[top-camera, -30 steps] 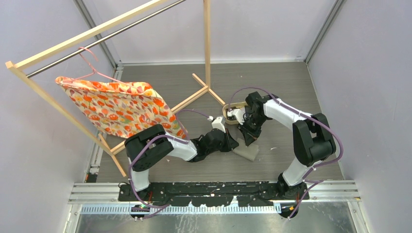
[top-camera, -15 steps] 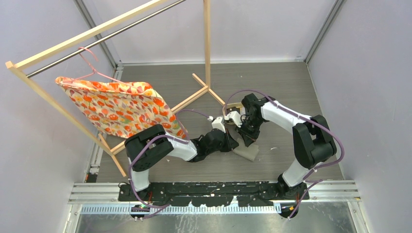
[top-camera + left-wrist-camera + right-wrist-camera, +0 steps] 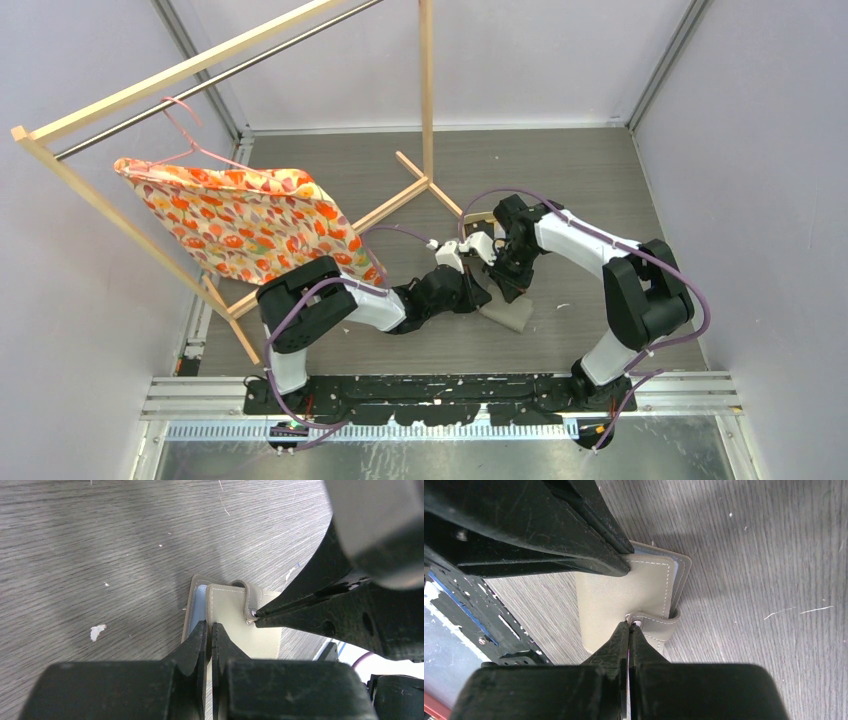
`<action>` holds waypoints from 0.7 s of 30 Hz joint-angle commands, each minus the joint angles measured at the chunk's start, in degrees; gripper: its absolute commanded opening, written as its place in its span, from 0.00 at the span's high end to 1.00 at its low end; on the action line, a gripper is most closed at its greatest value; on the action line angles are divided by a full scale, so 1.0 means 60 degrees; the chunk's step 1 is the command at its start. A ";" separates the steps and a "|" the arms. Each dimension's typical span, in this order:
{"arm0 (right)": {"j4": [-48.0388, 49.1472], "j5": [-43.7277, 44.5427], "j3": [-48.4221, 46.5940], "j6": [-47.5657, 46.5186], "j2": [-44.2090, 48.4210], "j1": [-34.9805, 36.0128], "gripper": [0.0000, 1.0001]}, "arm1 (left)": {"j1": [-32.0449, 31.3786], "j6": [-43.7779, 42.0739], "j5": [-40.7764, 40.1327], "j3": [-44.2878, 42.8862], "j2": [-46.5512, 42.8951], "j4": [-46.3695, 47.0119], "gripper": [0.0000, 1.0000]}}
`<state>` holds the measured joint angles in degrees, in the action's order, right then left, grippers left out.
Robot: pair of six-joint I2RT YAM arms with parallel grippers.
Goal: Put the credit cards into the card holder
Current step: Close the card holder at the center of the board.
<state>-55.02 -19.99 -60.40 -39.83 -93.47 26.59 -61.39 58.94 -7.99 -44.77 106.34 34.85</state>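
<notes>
Card holder [image 3: 232, 612] sits at lower centre of the left wrist view, the left gripper [image 3: 210, 632] pinched shut on its cover edge. In the right wrist view, the right gripper [image 3: 630, 630] clamps the snap tab [image 3: 655, 622] at bottom centre. Overhead, both arms meet over it at mid-frame.

Card holder [image 3: 624, 600] — seemingly flat — on table [image 3: 774, 555]

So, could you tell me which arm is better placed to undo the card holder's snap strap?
Right, probably: the shut tips of the right gripper sit at the snap strap, while the left gripper meets the card holder at another edge.
</notes>
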 commanded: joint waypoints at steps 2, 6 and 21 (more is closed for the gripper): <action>-0.0518 -0.0745 0.0224 0.0027 0.0030 0.0345 0.99 | -0.0018 -0.0257 -0.0296 -0.0082 -0.0142 -0.0334 1.00; -0.0499 -0.0812 0.0223 0.0158 -0.0059 0.0373 0.99 | -0.0023 -0.0243 -0.0265 -0.0045 -0.0174 -0.0272 1.00; -0.0176 -0.0801 0.0452 0.0725 -0.0226 0.0511 0.99 | -0.0036 -0.0272 -0.0265 0.0128 -0.0220 0.0050 1.00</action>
<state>-54.94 -19.88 -60.18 -38.83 -93.47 27.20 -61.39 59.44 -7.81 -44.53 106.15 34.81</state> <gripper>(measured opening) 0.026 0.026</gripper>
